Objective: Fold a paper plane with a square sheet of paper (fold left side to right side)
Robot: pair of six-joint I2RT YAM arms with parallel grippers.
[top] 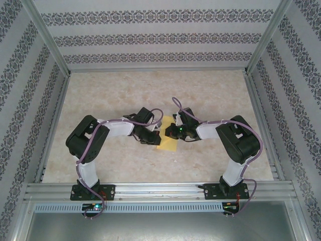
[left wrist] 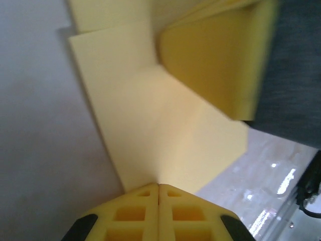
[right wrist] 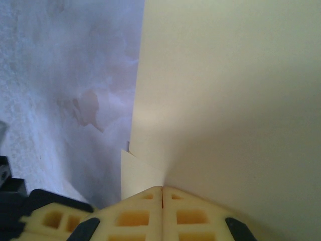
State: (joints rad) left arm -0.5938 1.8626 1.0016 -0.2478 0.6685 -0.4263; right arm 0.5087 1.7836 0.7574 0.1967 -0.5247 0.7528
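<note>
Near the middle of the desk (top: 100, 100), a little toward its near edge, lies the square sheet of paper (top: 168, 144), partly folded. The left fingers (left wrist: 131, 213) and right fingers (right wrist: 134, 217) are each closed tightly on an edge of it. I judge that both should carry the paper across evenly, without pulling, and then press the crease. The wrist views show the pinch and the layers; the top view gives the sheet's place between the arms.

Marbled table (top: 110, 95) apparently bears paper (top: 168, 144).
</note>
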